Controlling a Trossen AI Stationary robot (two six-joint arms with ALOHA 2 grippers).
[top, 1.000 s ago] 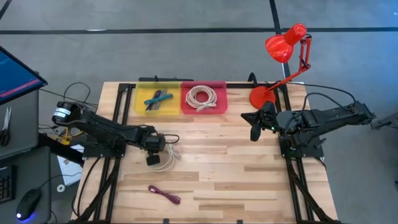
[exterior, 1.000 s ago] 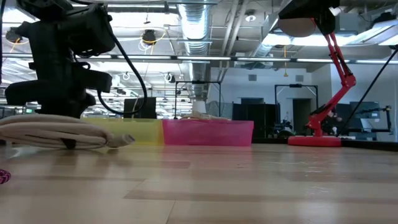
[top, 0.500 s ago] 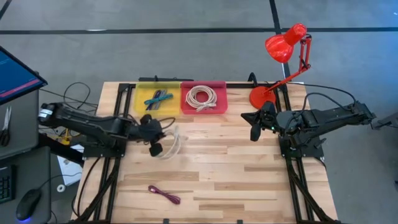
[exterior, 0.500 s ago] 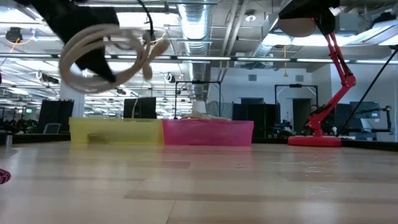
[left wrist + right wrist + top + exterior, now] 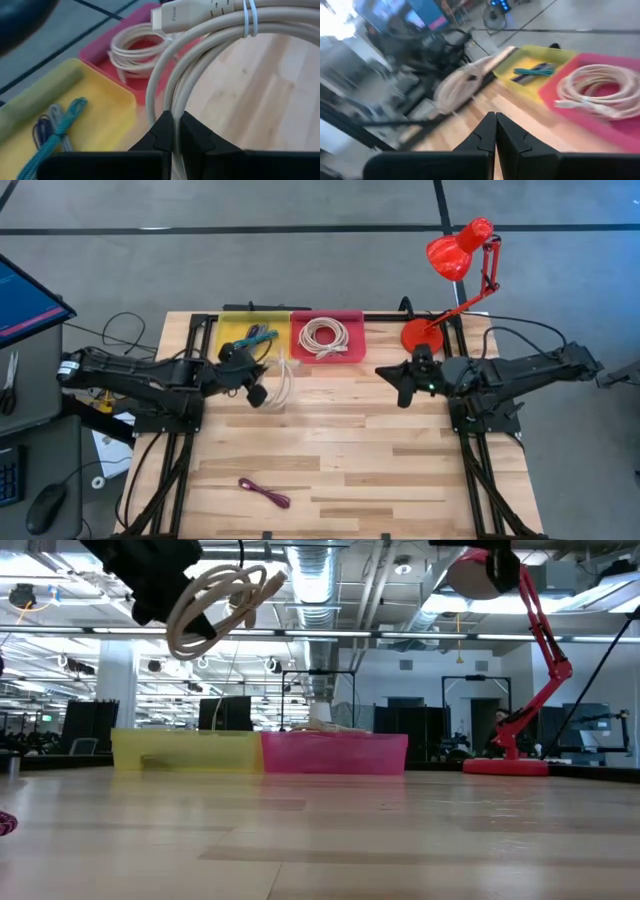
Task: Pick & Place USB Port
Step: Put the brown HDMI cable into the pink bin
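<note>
Hanging in the air above the table (image 5: 340, 450), clear of the wood, just in front of the yellow tray (image 5: 232, 350) and near the pink tray (image 5: 352, 320): a coiled beige cable (image 5: 279, 383), pinched between the clenched fingers (image 5: 162, 132) of the left gripper (image 5: 255, 387). Running with its long axis roughly front to back in the high view, the coil standing on edge; in the low view (image 5: 215, 595) dangling tilted from the gripper (image 5: 190, 625). Pointing sideways across the left wrist view, the plug (image 5: 182, 15), with a white tie (image 5: 250, 17) binding the strands beside it. Reading "Pisen" on the plug, though small and hard to confirm. Cutting off the coil's lower part, the fingers and the frame edge. Lying in the pink tray, a second beige coil (image 5: 324, 335); in the yellow tray, a blue-green cable (image 5: 55, 135). Resting near the table's front edge, a purple cable (image 5: 265, 493). Moving, right of centre, fingers clenched on nothing, the right gripper (image 5: 392, 380), beside the red lamp (image 5: 450, 280). Blurring heavily, the right wrist view.
</note>
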